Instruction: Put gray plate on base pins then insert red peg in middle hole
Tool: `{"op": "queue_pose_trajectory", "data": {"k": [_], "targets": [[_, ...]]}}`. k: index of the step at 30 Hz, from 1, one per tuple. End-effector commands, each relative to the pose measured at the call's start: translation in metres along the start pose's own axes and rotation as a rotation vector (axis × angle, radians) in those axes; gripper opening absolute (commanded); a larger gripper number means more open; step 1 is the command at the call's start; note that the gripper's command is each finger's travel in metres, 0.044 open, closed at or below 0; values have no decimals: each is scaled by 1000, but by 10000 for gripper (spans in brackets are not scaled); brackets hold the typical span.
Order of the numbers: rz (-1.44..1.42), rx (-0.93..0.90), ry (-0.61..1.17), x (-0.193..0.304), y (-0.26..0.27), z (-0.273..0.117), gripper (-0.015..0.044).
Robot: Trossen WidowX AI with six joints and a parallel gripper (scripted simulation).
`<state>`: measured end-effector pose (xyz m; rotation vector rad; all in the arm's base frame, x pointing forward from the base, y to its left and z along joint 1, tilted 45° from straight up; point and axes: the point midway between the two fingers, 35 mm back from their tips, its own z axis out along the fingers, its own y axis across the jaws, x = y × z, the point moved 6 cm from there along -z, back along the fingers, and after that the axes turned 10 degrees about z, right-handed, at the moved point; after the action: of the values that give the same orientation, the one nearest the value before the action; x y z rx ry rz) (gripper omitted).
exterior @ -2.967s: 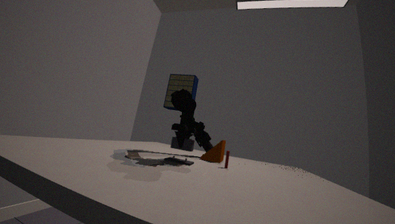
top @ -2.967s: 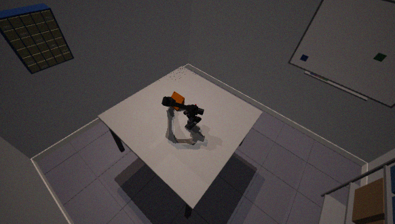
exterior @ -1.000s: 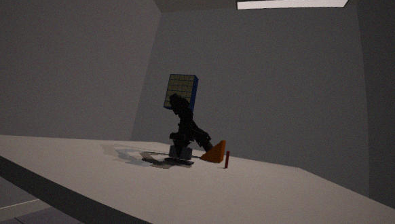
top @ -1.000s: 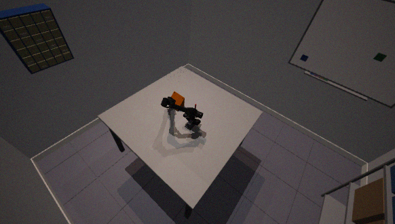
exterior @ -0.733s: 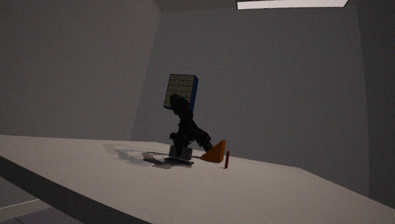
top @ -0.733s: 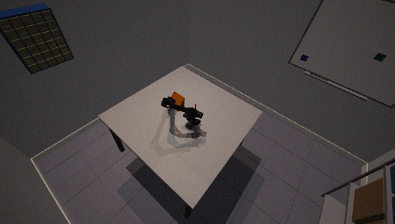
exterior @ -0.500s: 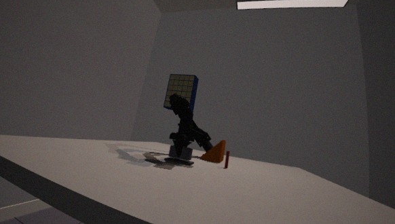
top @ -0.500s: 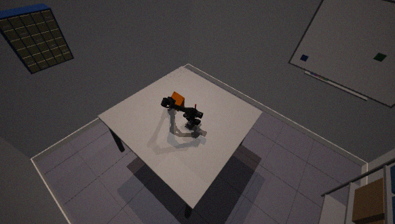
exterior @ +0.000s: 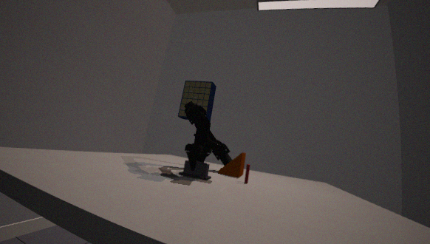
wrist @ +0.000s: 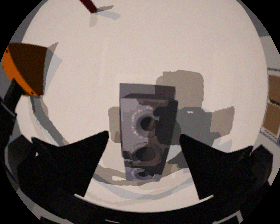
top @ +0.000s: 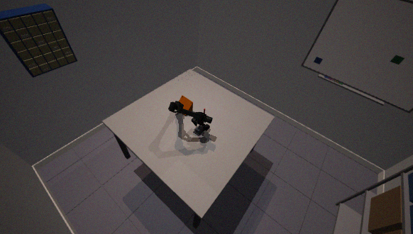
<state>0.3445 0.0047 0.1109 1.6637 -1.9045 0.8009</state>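
The gray plate (exterior: pixel 202 170) (wrist: pixel 133 112) shows as a blocky gray piece with round holes in a row. It is low over the dark base (exterior: pixel 205 177), which is mostly hidden. I cannot tell whether the plate lies flat or whether the pins are in it. My gripper (wrist: pixel 144 136) is open, its fingers standing apart on either side of the plate with gaps to it. The red peg (top: pixel 204 110) (exterior: pixel 247 174) (wrist: pixel 88 5) stands upright on the table, away from the gripper.
An orange wedge-shaped block (top: pixel 185 103) (exterior: pixel 236 167) (wrist: pixel 28 67) stands on the table (top: pixel 199 185), close to the arm and the peg. It is at the left edge of the wrist view. Shadows of the arm fall around the base.
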Motion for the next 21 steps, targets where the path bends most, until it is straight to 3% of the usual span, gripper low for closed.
{"op": "queue_pose_trajectory", "data": {"k": [1, 7, 15, 21], "targets": [[-16, 13, -7, -3, -5, -31, 440], [-73, 26, -1, -2, 1, -109, 440], [-61, 28, -2, -5, -2, -112, 440], [379, 21, -26, -41, 13, -116, 440]]}}
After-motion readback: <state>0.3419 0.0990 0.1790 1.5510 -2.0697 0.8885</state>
